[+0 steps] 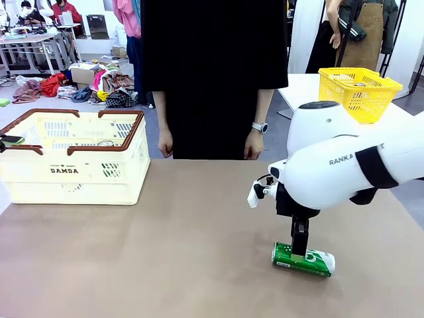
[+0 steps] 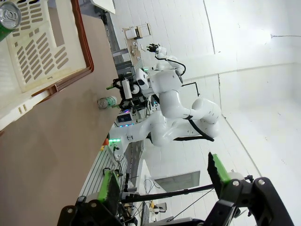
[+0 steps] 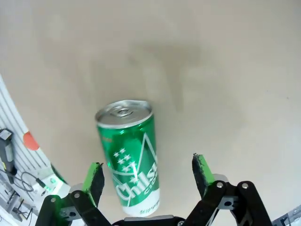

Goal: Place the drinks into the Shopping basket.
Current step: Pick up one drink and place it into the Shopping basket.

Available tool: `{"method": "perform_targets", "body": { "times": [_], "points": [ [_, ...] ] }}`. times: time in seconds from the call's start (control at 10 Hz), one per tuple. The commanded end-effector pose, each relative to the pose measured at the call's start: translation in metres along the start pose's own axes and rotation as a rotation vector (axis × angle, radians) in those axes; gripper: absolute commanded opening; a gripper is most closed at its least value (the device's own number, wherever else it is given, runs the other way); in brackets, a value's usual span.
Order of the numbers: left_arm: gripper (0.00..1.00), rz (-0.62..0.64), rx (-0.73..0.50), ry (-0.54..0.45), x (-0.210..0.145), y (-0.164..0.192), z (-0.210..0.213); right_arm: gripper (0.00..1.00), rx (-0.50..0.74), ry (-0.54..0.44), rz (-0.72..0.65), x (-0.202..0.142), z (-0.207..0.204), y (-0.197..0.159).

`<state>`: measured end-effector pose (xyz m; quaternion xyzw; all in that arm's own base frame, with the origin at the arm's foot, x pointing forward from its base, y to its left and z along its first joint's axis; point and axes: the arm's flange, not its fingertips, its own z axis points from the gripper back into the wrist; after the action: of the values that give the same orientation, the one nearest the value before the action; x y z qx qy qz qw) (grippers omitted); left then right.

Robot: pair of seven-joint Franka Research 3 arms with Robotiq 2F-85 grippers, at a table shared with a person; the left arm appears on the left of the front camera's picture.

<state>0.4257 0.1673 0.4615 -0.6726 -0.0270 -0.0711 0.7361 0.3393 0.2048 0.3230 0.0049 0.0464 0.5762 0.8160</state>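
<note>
Right gripper [image 3: 148,172] stood wide open with nothing held. We saw its green pads [image 3: 94,175] either side of the green can [image 3: 130,157], not closed on it. The can lay on its side on the brown table [image 1: 165,265], on the robot's right. Left gripper [image 2: 164,181] was also wide open and empty, beside the basket [image 1: 73,169] at far left. We saw another can's silver top [image 2: 9,15] inside the basket. A person [image 1: 212,79] stood behind the table, arms down.

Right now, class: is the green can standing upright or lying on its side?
On its side: the green can lies lengthwise on the table.
</note>
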Motion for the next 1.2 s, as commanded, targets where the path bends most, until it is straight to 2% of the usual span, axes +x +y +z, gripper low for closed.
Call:
{"method": "perform_targets", "body": {
  "times": [0.0, 0.3, 0.5, 0.7, 0.8, 0.9, 1.1],
  "points": [
    [1.00, 0.006, -0.012, 0.002, -0.003, -0.004, -0.001, 1.00, -0.066, 0.005, -0.021, -0.036, -0.036, 0.022],
    [1.00, 0.006, -0.012, 0.002, -0.003, -0.004, -0.001, 1.00, -0.020, 0.020, -0.039, -0.048, -0.052, 0.024],
    [1.00, 0.006, -0.012, 0.002, -0.003, -0.004, -0.001, 1.00, 0.012, 0.026, -0.007, -0.042, -0.029, 0.011],
    [1.00, 0.006, -0.012, 0.002, -0.003, -0.004, -0.001, 1.00, 0.029, 0.022, -0.014, -0.041, -0.029, 0.011],
    [1.00, 0.006, -0.012, 0.002, -0.003, -0.004, -0.001, 0.40, 0.041, 0.037, -0.020, -0.040, -0.031, 0.011],
    [1.00, 0.006, -0.012, 0.002, -0.003, -0.004, -0.001, 0.00, 0.045, 0.037, -0.020, -0.040, -0.030, 0.012],
    [1.00, 0.006, -0.012, 0.002, -0.003, -0.004, -0.001, 0.00, 0.059, 0.041, -0.016, -0.038, -0.031, 0.012]
  ]
}}
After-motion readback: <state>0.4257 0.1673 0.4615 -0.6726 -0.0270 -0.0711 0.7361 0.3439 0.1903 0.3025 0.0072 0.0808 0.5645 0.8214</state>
